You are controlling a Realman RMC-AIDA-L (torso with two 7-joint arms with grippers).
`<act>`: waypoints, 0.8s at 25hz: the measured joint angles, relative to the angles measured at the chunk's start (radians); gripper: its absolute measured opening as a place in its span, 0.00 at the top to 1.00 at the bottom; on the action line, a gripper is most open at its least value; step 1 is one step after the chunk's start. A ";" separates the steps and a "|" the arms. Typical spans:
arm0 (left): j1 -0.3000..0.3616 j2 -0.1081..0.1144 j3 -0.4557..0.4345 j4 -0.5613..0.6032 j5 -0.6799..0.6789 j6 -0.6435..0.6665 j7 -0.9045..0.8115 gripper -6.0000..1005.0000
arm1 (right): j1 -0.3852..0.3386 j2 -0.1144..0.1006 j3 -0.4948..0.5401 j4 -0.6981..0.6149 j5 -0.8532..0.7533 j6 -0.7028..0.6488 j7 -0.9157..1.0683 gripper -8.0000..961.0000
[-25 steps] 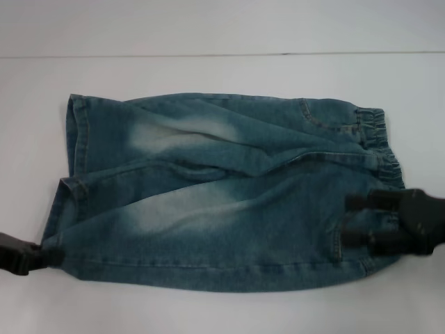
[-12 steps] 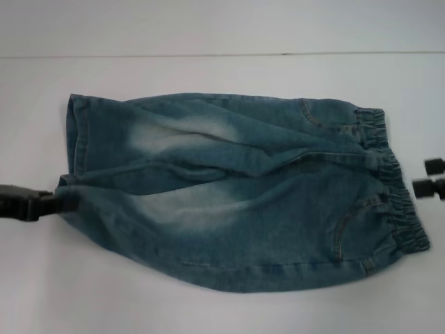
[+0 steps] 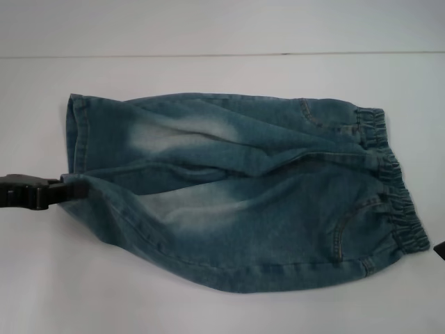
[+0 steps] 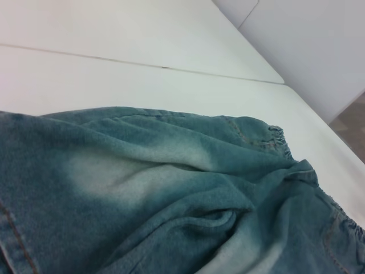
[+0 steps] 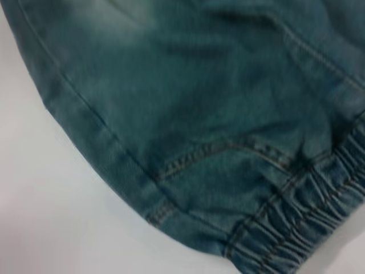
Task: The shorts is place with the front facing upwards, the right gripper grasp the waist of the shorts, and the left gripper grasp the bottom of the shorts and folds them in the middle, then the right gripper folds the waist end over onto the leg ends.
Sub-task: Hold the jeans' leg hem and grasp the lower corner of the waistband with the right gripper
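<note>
One pair of blue-green denim shorts (image 3: 243,191) lies spread across the white table (image 3: 208,306), leg ends pointing toward the left gripper (image 3: 73,189) and the gathered elastic waistband (image 3: 396,202) at the opposite side. The left gripper, a black claw reaching in from the table's edge, has its fingers closed on a corner of the near leg hem (image 3: 78,186), and the cloth pulls into a taut point right at the fingertips. Beyond that grip, farther from the robot, the second leg opening (image 3: 75,132) lies flat with its straight stitched hem facing the same way as the held one. Pale faded patches (image 3: 181,132) run across both legs away from the gripper. The right gripper (image 3: 440,249) shows only as a dark sliver at the frame's edge, just beside the waistband's near corner and apart from it; its fingers cannot be made out. Its wrist camera looks down on a curved pocket seam (image 5: 228,149) and the ruffled waistband.
</note>
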 joint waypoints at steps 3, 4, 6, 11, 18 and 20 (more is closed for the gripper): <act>0.001 -0.003 0.000 0.000 -0.001 -0.006 0.000 0.96 | 0.011 0.003 -0.017 0.025 -0.034 0.028 0.005 0.02; 0.001 -0.004 0.000 0.000 -0.001 -0.006 0.000 0.96 | 0.014 0.004 -0.018 0.033 -0.043 0.035 0.005 0.02; 0.002 -0.004 0.000 0.000 -0.001 -0.006 0.000 0.96 | 0.020 0.005 -0.019 0.055 -0.050 0.049 0.004 0.02; 0.003 -0.004 0.000 0.000 -0.002 -0.007 -0.001 0.96 | 0.034 0.004 -0.031 0.123 -0.052 0.077 -0.010 0.02; 0.003 -0.003 -0.001 -0.015 -0.002 -0.009 -0.001 0.95 | 0.050 0.001 -0.044 0.187 -0.053 0.118 -0.017 0.02; 0.002 -0.003 0.001 -0.017 -0.002 -0.009 -0.001 0.95 | 0.052 0.003 -0.044 0.193 -0.053 0.123 -0.018 0.02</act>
